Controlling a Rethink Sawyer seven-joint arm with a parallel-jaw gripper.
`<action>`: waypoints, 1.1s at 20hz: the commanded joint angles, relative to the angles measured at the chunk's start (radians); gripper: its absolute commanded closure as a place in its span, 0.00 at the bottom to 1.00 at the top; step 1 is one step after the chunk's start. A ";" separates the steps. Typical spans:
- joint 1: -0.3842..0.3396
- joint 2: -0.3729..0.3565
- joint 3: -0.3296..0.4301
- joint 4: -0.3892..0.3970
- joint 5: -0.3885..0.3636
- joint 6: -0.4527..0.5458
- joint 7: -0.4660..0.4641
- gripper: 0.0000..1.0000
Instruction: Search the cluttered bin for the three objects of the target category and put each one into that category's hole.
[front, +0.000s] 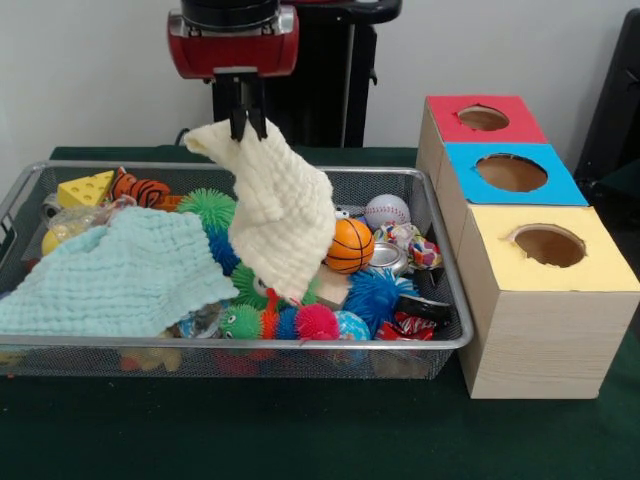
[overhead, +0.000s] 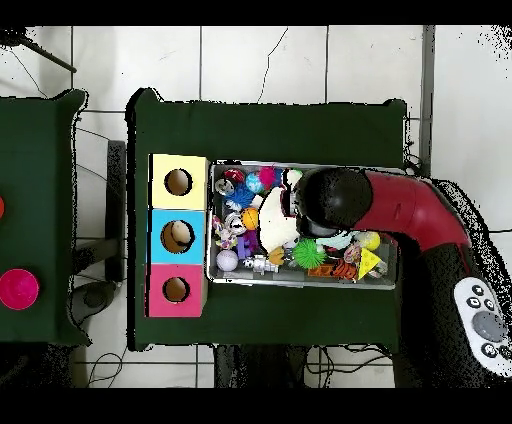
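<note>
The bin (front: 225, 342) stays cluttered while the fingers (front: 247, 122) clench a cream cloth (front: 282, 215), lifting it to uncover toys.

Bright even light, soft shadows, slight blur

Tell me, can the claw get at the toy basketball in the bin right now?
Probably not yet: the claw is shut on the cream cloth, which hangs against the toy basketball. Nothing lies on top of the ball in the bin.
</note>
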 joint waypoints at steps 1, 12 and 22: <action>-0.043 0.014 0.103 -0.193 -0.068 0.258 -0.308 1.00; -0.082 -0.003 0.145 -0.202 -0.114 0.299 -0.318 1.00; -0.139 -0.013 0.168 -0.004 -0.105 0.074 -0.250 1.00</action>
